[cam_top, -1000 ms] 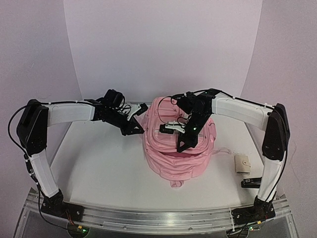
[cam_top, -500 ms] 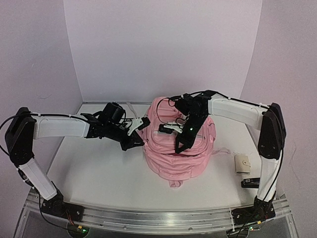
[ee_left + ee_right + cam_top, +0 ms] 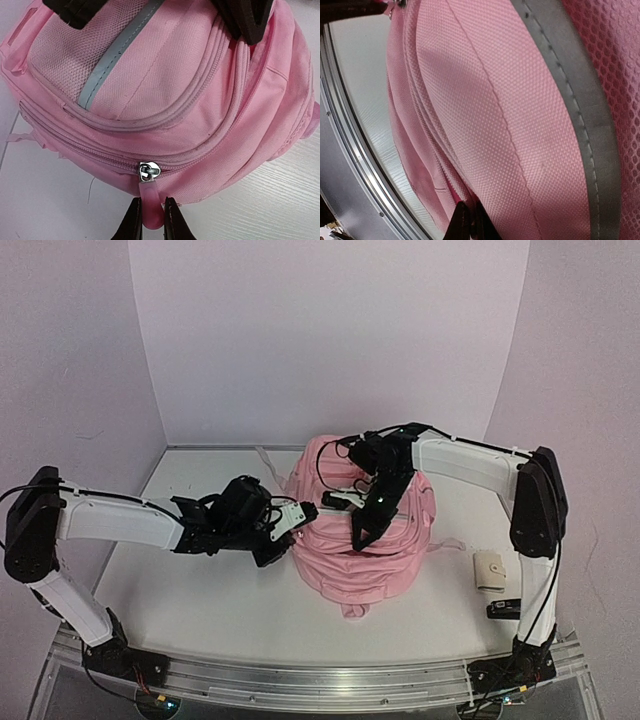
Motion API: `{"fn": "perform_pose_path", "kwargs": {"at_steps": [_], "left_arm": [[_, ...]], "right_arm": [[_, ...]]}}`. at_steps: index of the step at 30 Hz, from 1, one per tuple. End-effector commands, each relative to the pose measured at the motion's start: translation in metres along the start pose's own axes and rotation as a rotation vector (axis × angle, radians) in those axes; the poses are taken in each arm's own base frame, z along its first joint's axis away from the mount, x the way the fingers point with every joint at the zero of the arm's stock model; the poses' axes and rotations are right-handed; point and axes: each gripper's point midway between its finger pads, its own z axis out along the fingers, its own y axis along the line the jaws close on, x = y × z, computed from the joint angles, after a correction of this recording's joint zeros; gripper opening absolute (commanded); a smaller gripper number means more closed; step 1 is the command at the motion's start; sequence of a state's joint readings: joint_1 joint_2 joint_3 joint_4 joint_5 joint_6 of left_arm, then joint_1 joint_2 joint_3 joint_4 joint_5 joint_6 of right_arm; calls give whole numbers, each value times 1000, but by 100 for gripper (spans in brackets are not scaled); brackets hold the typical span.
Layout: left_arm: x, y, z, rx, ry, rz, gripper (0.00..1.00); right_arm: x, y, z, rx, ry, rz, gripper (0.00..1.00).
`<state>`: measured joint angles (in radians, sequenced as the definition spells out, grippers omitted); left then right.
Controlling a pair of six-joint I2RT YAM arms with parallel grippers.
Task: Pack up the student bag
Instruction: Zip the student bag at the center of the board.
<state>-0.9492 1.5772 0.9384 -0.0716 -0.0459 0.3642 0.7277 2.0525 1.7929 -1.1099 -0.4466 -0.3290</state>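
Note:
The pink student bag (image 3: pixel 372 562) lies on the table's middle, front pockets up. My left gripper (image 3: pixel 293 524) is at its left side, shut on the pink rubber zip pull (image 3: pixel 149 192) that hangs from the metal slider (image 3: pixel 149 171) of a long curved zip. In the left wrist view the jaws (image 3: pixel 151 214) pinch the pull from both sides. My right gripper (image 3: pixel 362 537) is on top of the bag; in the right wrist view (image 3: pixel 469 212) its jaws are closed on a fold of pink fabric (image 3: pixel 485 115) by a zip seam. A grey strip (image 3: pixel 580 100) runs down the pocket.
A small beige wallet (image 3: pixel 489 569) lies on the table at the right, with a small black object (image 3: pixel 506 610) in front of it. White walls close in the back and sides. A metal rail (image 3: pixel 320 678) runs along the near edge.
My left arm has swung from the bag's back left toward the near side, its gripper now lower along the bag's left edge. The right gripper has stayed almost in place on the bag.

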Motion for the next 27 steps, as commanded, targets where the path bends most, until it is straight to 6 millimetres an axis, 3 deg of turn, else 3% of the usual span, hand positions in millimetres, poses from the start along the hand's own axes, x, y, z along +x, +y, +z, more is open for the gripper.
{"fn": "perform_pose_path", "kwargs": {"at_steps": [1, 9, 15, 18, 23, 27], "left_arm": [[-30, -41, -16, 12, -95, 159, 1], [-11, -65, 6, 42, 31, 161, 25], [-39, -65, -35, 87, -150, 40, 44], [-50, -35, -62, 73, -258, -100, 51], [-39, 33, -96, -14, -344, -318, 57], [-29, 66, -97, -19, -316, -397, 59]], "right_arm": [[-69, -30, -20, 95, -260, 7, 0], [-70, -25, -23, 71, -271, 11, 0], [-68, -25, -24, 74, -269, 4, 0], [-69, -24, -23, 67, -270, 4, 0], [-66, -20, -21, 43, -264, 5, 0], [-62, -17, -19, 31, -258, 7, 0]]}}
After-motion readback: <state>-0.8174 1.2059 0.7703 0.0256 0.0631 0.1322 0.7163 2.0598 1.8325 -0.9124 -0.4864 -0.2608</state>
